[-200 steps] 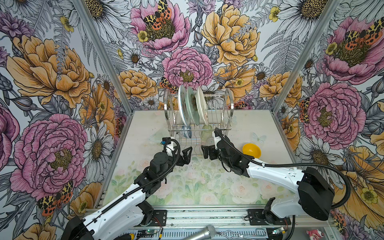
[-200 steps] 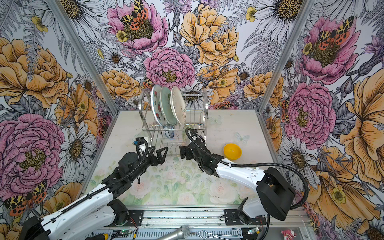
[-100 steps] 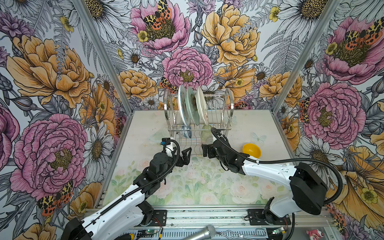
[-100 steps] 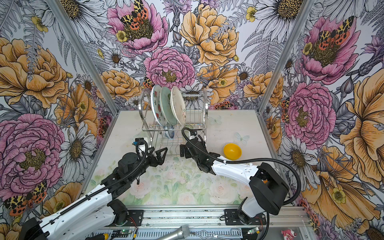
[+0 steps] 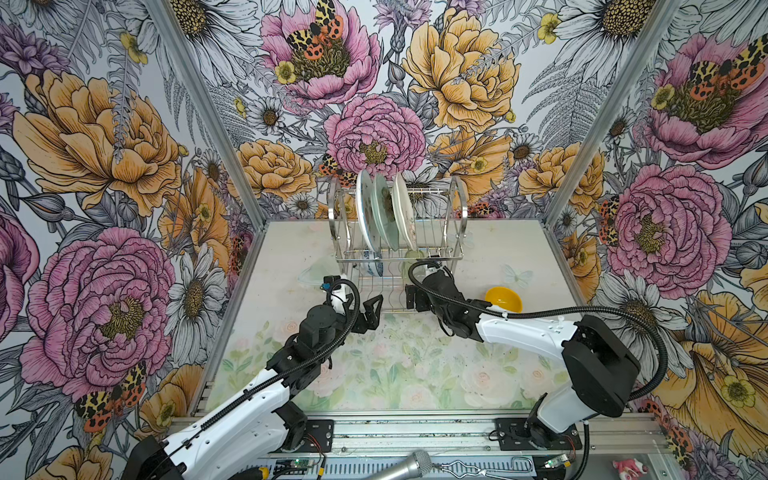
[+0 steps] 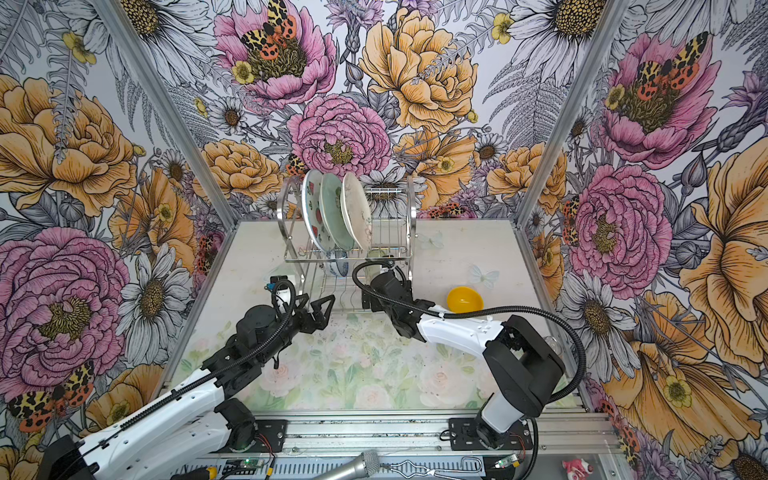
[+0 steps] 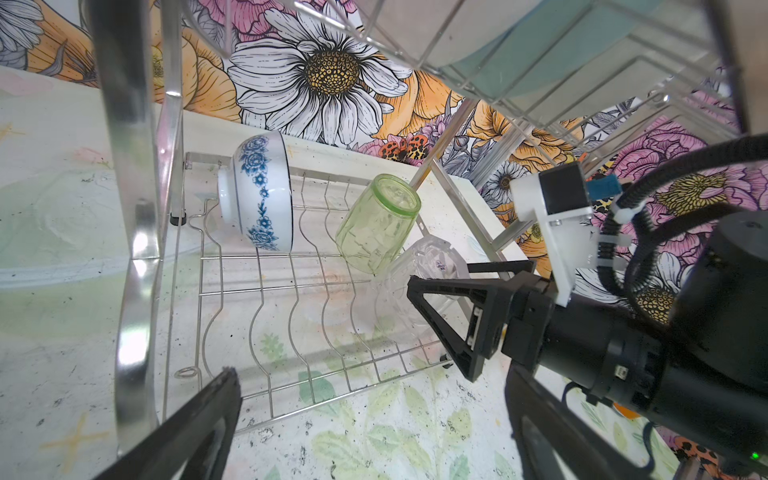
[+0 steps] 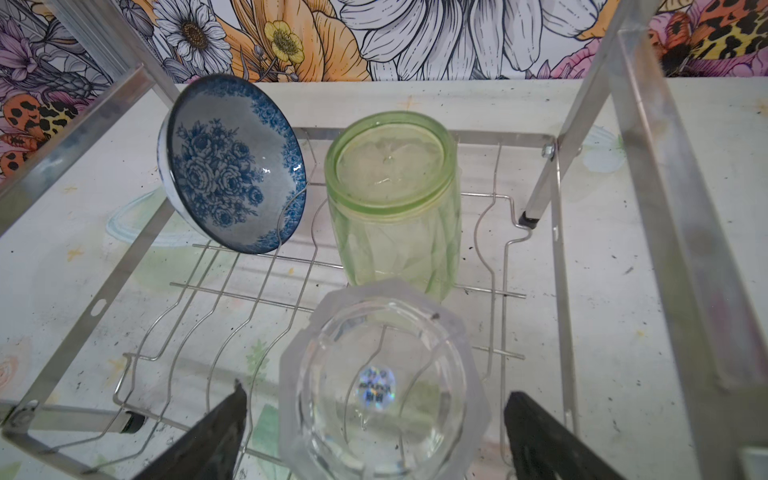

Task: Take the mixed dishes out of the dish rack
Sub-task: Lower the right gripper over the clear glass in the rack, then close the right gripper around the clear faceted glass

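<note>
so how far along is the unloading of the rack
Done: only the yellow bowl sits out on the table. In hand: nothing gripped yet; the open right hand straddles the clear glass on the dish rack's lower tier; the left hand hovers open, empty. Left: that glass, the green tumbler, the blue-and-white bowl and three plates on top.

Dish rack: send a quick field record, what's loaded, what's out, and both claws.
rack: dish rack, two tiers, upright
upper tier: watermelon-print plate, green plate, cream plate, all on edge
lower tier: blue-and-white bowl, green tumbler, clear glass
off rack: yellow bowl, on the table, right of the rack
right claw: open, fingers either side of the clear glass
left claw: open, empty, at the rack's front
</note>
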Tool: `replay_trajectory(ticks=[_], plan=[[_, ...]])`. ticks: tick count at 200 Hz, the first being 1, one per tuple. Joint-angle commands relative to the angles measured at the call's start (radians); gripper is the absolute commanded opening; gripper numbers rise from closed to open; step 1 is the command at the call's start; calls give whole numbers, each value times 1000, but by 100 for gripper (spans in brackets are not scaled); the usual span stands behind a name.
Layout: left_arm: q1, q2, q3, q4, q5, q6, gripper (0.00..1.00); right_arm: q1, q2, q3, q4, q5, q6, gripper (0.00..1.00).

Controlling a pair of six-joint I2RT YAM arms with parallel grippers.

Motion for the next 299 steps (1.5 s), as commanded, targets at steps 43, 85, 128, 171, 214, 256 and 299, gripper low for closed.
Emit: replay_trajectory(ticks=[43, 85, 128, 171, 214, 256, 299], plan=[[5, 26, -2, 26, -5, 5, 99, -35, 48, 40, 57, 26, 23, 99], [5, 37, 2, 32, -2, 2, 99, -38, 73, 52, 66, 17, 22, 96], [5, 36, 0, 34, -4, 3, 99, -39, 95, 56, 76, 22, 14, 92], [5, 38, -1, 36, -1, -1, 99, -39, 108, 69, 79, 9, 15, 86], [6, 36, -5, 38, -1, -4, 99, -39, 105, 71, 81, -20, 22, 78], [7, 35, -11, 44, -4, -5, 99, -39, 84, 62, 83, -58, 39, 72], [7, 37, -15, 47, -5, -6, 99, -39, 64, 49, 89, -84, 57, 71]])
